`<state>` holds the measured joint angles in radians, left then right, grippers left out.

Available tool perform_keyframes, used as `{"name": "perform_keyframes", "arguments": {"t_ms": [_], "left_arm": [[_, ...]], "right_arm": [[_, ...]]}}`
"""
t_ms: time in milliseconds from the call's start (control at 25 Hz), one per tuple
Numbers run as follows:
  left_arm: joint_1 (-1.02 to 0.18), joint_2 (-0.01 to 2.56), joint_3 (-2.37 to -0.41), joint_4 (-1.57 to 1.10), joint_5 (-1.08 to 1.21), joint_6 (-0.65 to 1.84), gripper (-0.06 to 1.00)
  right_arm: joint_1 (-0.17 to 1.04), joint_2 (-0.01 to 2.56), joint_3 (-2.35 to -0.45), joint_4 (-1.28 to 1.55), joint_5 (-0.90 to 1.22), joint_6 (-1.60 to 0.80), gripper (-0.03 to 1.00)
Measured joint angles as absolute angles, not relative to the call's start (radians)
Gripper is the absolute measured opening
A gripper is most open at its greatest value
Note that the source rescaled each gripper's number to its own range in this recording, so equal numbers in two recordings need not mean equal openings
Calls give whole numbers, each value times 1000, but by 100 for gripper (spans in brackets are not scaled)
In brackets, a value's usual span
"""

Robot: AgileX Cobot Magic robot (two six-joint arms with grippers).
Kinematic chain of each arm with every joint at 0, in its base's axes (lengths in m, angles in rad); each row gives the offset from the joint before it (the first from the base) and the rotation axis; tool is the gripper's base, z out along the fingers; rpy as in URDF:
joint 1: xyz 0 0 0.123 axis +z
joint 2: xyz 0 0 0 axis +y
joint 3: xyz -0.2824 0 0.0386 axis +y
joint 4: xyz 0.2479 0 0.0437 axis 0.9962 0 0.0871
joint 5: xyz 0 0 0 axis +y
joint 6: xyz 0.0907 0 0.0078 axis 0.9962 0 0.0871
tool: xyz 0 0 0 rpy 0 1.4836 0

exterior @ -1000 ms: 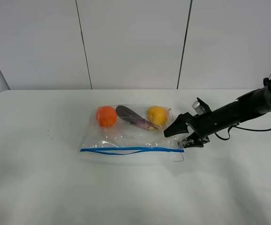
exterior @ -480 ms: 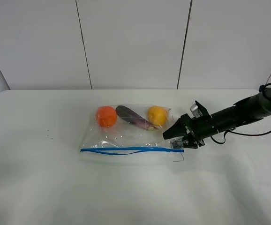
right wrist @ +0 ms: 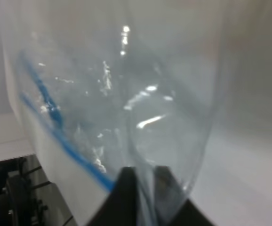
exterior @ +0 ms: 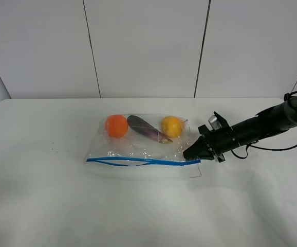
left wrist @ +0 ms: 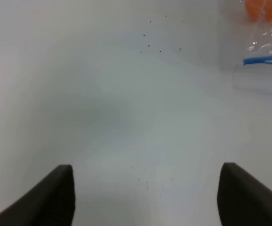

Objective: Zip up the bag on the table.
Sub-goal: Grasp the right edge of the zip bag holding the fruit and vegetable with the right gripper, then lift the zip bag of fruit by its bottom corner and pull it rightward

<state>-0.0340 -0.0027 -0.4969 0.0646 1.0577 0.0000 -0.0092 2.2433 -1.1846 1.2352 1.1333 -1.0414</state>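
The clear plastic bag (exterior: 143,146) lies on the white table (exterior: 61,206), holding an orange (exterior: 116,125), a purple eggplant (exterior: 146,129) and a yellow fruit (exterior: 172,126). Its blue zip strip (exterior: 138,161) runs along the near edge. My right gripper (exterior: 192,153) is shut on the bag's right end, by the end of the zip strip. In the right wrist view the gripper (right wrist: 145,188) pinches clear plastic (right wrist: 126,94) next to the blue strip (right wrist: 60,136). My left gripper (left wrist: 145,202) is open over bare table, with the bag's corner (left wrist: 268,47) far off.
A thin black mark (exterior: 195,173) lies on the table just in front of the bag's right corner. Tiny dark specks (exterior: 56,149) dot the table left of the bag. White wall panels stand behind the table's far edge.
My right gripper has come down from just above the bag's right corner and shut on it. The blue strip now looks a little more bent and has shifted slightly left.
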Motion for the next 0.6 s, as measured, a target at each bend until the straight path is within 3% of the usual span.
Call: {"name": "perform_keyframes", "arguments": {"t_ms": [600], "left_arm": [[-34, -3, -497, 65, 1058, 0, 98]], "right_arm": [[-6, 2233, -1188, 1329, 1205, -716, 0]]}}
